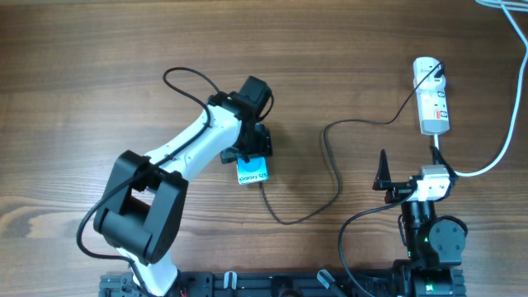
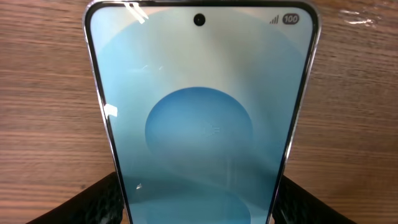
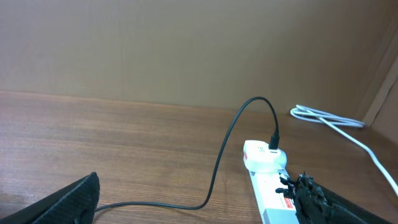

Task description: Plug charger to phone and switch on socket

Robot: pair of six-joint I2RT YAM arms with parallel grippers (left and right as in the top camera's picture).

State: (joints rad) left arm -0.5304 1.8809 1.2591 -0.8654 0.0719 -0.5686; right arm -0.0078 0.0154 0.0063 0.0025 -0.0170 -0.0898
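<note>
The phone (image 1: 252, 172) lies flat on the wooden table with its teal screen lit and a white strip at its near end. My left gripper (image 1: 252, 157) is shut on its two long sides; the left wrist view shows the phone (image 2: 199, 112) filling the space between my left gripper's (image 2: 199, 208) fingers. The charger cable (image 1: 289, 221) runs from the phone's near end in a loop to a white adapter (image 1: 426, 71) in the socket (image 1: 432, 103). My right gripper (image 1: 412, 169) is open just below the socket. In the right wrist view the gripper (image 3: 199, 208) is open, with its right finger over the socket's (image 3: 270, 193) near end.
A thick white cord (image 1: 495, 161) curves from the socket's near end up the right table edge, also seen in the right wrist view (image 3: 336, 124). A brown wall stands behind the table. The charger cable (image 3: 219, 168) crosses the wood beyond my right fingers.
</note>
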